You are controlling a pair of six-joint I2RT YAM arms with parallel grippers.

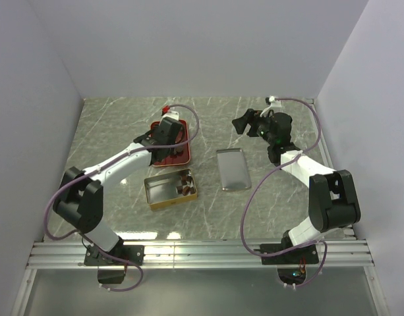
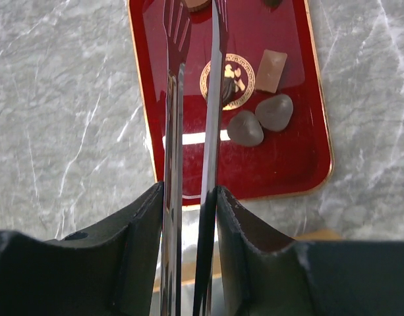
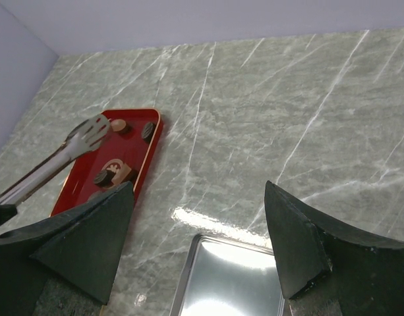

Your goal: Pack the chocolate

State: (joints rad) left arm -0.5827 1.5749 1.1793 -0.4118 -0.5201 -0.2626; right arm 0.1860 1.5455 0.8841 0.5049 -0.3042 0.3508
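on the red tray [image 2: 294, 164], far and a bit left of centre, is where the unpacked chocolate [image 2: 244, 127] sits. the left wrist view shows two roundish dark pieces touching each other, a lighter blocky one just beyond them, and a couple more cut off at the far end. a few pieces are already in the gold tin [image 1: 159, 192], which sits just near of the tray, bunched at its right end.

the tongs [image 2: 213, 131] reach out over the tray with the blades almost together, tips past the gold emblem. the dark blob beside the blade is a piece sitting on the emblem, well short of the tips. the left gripper [image 2: 188, 197] is part open on the tong handles.

for doing this step well, my take: keep the squeeze gentle and even so a round piece doesn't squirt out sideways, lift straight up clear of the tray rim, then swing near to the open left end of the tin so it doesn't land on the pieces already there.

the two touching pieces are the tricky ones, grabbing one will probably nudge the other.

further out, the silver lid [image 1: 232, 169] lies flat on the marble table [image 1: 109, 131] right of the tin, apart from it. the right gripper [image 3: 198, 191] hovers beyond the lid, jaws wide apart, holding nothing, well out of the way.
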